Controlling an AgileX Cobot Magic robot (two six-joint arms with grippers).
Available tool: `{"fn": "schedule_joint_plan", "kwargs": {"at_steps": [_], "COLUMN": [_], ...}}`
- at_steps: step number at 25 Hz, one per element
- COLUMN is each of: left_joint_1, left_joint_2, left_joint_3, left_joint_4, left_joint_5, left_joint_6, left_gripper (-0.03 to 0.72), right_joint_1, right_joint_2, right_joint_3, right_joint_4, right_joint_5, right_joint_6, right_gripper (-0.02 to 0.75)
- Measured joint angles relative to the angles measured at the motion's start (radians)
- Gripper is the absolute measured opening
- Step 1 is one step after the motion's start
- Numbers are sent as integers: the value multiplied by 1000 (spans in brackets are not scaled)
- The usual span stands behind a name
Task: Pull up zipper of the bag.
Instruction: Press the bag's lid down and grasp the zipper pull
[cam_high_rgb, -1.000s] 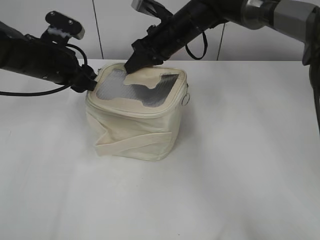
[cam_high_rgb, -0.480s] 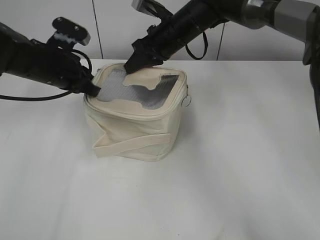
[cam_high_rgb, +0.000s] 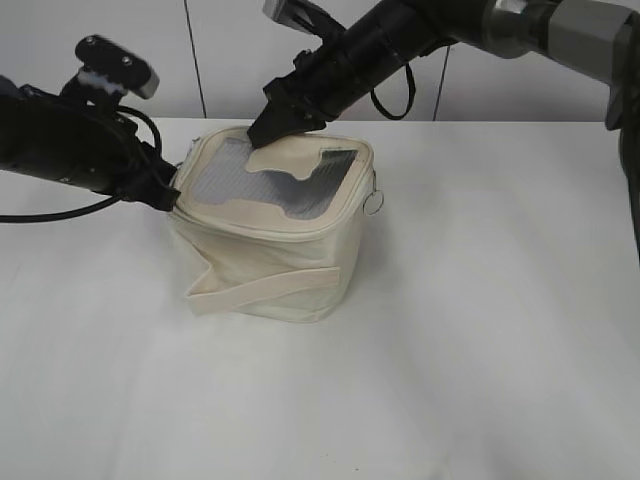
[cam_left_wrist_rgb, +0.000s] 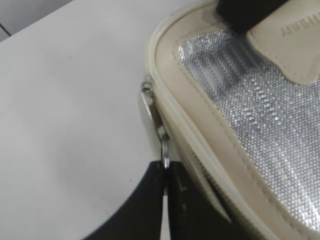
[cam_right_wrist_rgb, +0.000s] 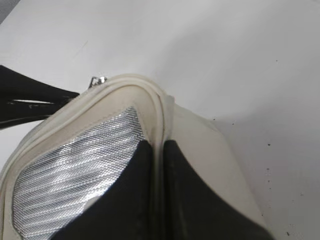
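Slipping off the ring pull (cam_left_wrist_rgb: 164, 150) is the main risk: my left gripper (cam_left_wrist_rgb: 166, 172) pinches only its thin edge, so a sideways tug could free it or tip the bag (cam_high_rgb: 270, 250). My left fingers (cam_left_wrist_rgb: 187, 200) are closed on that ring, beside the slider (cam_left_wrist_rgb: 148, 102) on the zipper (cam_left_wrist_rgb: 210, 187) at the bag's left rim. My right gripper (cam_right_wrist_rgb: 161, 150) is clamped on the rear rim seam (cam_right_wrist_rgb: 157, 115), steadying the bag on the table (cam_high_rgb: 480, 330). A second ring (cam_high_rgb: 373, 203) hangs free at the right.
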Motion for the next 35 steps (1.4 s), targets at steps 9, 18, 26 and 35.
{"fn": "schedule_joint_plan", "kwargs": {"at_steps": [9,18,26,35], "left_joint_1": [-2,-5,-5,-5], "left_joint_2": [-83,-258,-365,-405], "left_joint_3": [102,260,354,414], "left_joint_4": [-31,-56,-60,-53], "left_joint_5": [-27,-41,1,24], "left_joint_6": [0,-41,-112,-160], "left_gripper": [11,9,5,2], "right_joint_1": [3,9,5,-11], "right_joint_2": [0,0,1,1], "right_joint_3": [0,0,0,0], "right_joint_4": [5,28,44,45], "right_joint_5": [9,27,18,5], "right_joint_6": [0,14,74,76], "right_gripper": [41,42,42,42]}}
